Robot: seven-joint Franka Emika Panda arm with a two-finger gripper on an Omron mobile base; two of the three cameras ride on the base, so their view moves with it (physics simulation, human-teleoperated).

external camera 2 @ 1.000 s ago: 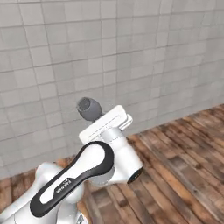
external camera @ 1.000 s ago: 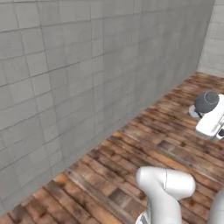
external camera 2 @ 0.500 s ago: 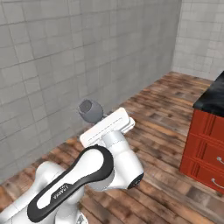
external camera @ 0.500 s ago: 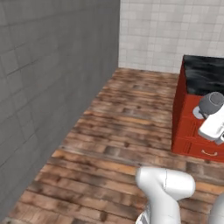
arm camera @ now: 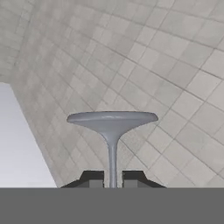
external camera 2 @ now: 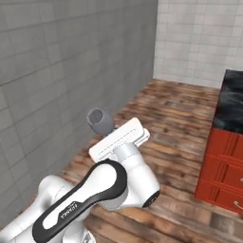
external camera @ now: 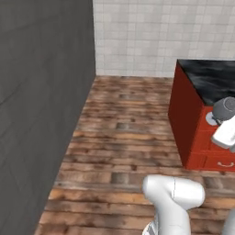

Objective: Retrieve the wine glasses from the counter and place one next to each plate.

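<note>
A wine glass (arm camera: 112, 122) is held by its thin stem between the two dark fingertips of my gripper (arm camera: 112, 177), which is shut on it; its round foot is seen edge-on. The same wine glass (external camera 2: 100, 121) shows as a grey rounded bowl just beyond the white hand, raised high over the floor. In the left base view the wine glass (external camera: 224, 108) hangs at the right edge, in front of the counter (external camera: 206, 80). The counter (external camera 2: 233, 102) has a black veined top over red drawers. The plates are out of view.
A grey tiled wall (external camera: 41, 101) runs along the left and a pale tiled wall (external camera: 156, 36) closes the far end. Brown wooden floor (external camera: 124, 133) lies open between the wall and the red cabinet side (external camera: 183, 119).
The whole picture has swung as the base turned: the far corner and the red counter have come further into view. The glass stays in my grip, unchanged.
</note>
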